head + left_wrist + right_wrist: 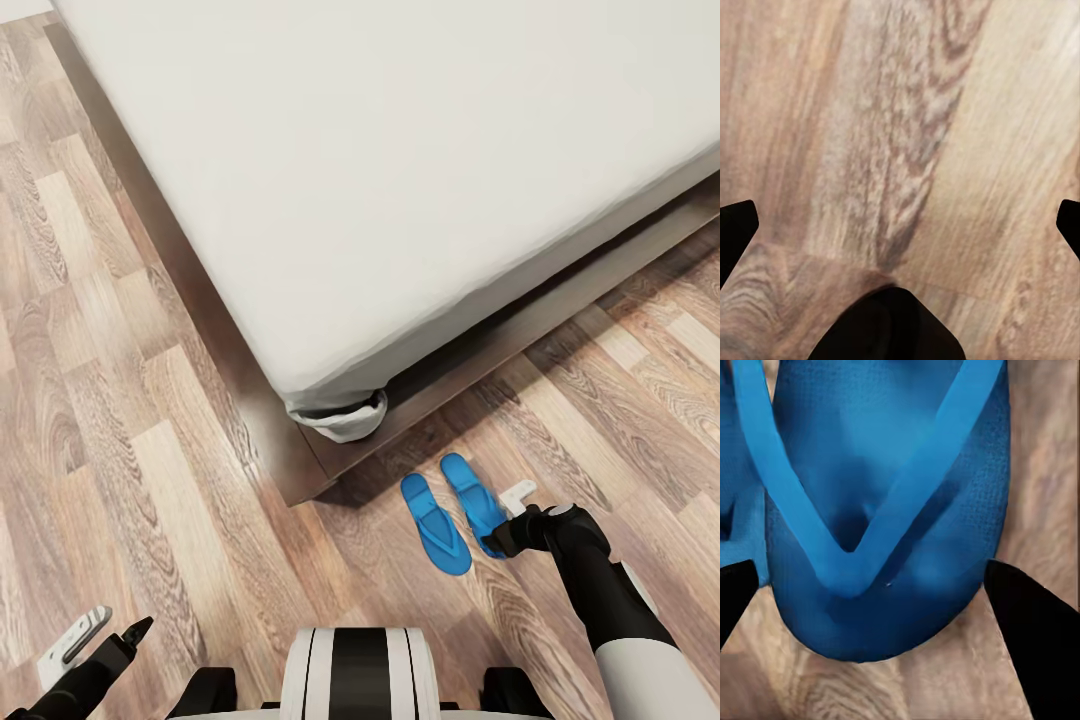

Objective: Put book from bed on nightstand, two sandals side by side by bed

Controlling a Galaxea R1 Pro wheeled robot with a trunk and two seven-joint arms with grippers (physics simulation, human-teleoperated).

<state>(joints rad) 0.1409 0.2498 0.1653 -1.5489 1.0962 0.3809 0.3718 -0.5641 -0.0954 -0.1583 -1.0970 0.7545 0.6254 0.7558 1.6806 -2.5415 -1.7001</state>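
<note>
Wood floor (pixel 120 420) by your bed (pixel 400 150) holds two sandals (pixel 436 524); wrist view shows your right gripper (pixel 870 592) spread around one.

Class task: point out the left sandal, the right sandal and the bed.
Left sandal (pixel 434 524), head view, middle of its sole.
Right sandal (pixel 470 490), head view, middle of its uncovered sole.
Bed (pixel 400 180), head view, bare mattress top.

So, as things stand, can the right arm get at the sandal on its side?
Probably yes. The right gripper sits right at the nearer sandal, and the right wrist view shows its fingers spread either side of the sole on bare floor. The other sandal lies alongside.
</note>
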